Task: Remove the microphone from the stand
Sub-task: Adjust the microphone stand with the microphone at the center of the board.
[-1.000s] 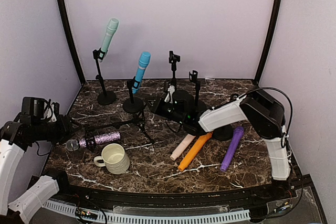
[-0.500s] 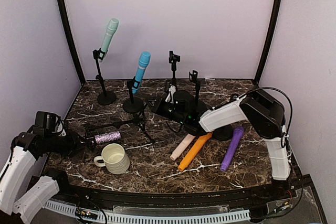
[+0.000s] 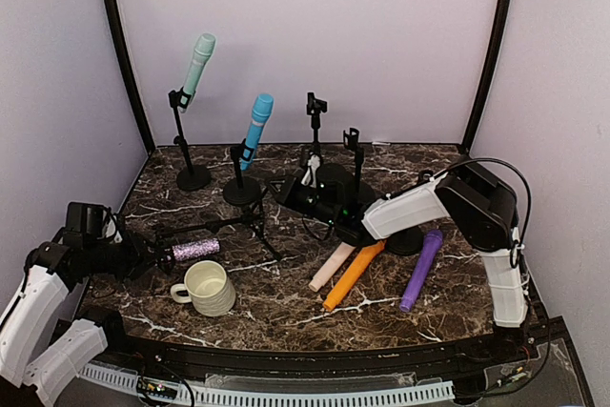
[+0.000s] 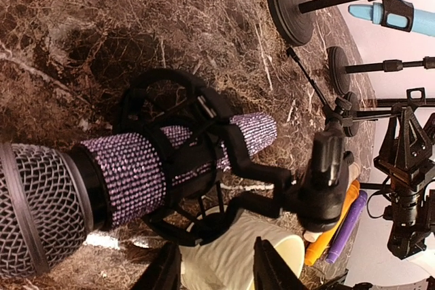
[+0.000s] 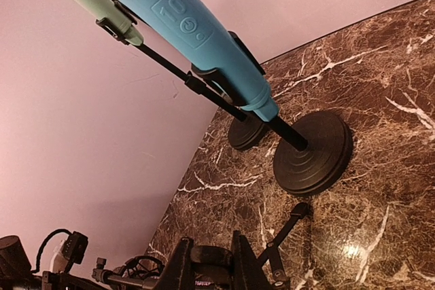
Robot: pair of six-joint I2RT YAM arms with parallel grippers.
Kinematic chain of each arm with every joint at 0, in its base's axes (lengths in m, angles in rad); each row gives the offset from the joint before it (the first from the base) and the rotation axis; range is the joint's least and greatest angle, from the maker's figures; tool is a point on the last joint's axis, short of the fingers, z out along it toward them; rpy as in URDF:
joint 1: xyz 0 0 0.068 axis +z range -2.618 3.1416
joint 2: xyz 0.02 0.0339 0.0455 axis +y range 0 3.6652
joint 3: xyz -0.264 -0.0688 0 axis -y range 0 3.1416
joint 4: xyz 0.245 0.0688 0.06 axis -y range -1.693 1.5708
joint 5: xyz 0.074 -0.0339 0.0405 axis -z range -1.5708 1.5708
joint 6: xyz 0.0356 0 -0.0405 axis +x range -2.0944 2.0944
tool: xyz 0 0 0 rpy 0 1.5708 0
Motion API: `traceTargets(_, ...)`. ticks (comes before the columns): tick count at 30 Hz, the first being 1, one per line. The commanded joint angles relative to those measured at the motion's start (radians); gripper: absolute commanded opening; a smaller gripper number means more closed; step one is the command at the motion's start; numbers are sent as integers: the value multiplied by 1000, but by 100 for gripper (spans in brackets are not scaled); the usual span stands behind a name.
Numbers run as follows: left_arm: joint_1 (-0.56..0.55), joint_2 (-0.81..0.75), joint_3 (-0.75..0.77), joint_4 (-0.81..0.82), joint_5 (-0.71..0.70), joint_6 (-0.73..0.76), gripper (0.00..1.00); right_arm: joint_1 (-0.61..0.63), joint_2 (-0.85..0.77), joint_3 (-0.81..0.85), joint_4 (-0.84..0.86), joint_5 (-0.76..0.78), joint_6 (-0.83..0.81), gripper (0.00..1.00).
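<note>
The purple glitter microphone (image 3: 195, 249) lies level in the black shock mount of a tripod stand (image 3: 238, 223) tipped over on the marble table. In the left wrist view its mesh head (image 4: 34, 215) is at the left, its body (image 4: 129, 174) inside the mount ring (image 4: 173, 110). My left gripper (image 3: 143, 256) is open at the head end and covers the head in the top view; its fingers (image 4: 217, 271) are at the head, beside the mount, holding nothing. My right gripper (image 3: 279, 190) is shut on a black part of the stand (image 5: 212, 257).
A cream mug (image 3: 208, 288) stands just in front of the microphone and shows between my left fingers (image 4: 224, 242). A teal microphone (image 3: 198, 64) and a blue one (image 3: 255, 126) stand on round-base stands at the back. Two bare stands (image 3: 315, 107) are behind. Pink, orange (image 3: 353, 274) and purple (image 3: 420, 269) microphones lie to the right.
My left gripper has moved down to the microphone's head, which it now covers in the top view. The right arm and the stand have not moved.
</note>
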Motion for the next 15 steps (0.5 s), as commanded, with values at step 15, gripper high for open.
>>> traceTargets(15, -62, 135, 68, 280, 27, 92, 47, -52, -66, -104, 103, 33, 109, 0)
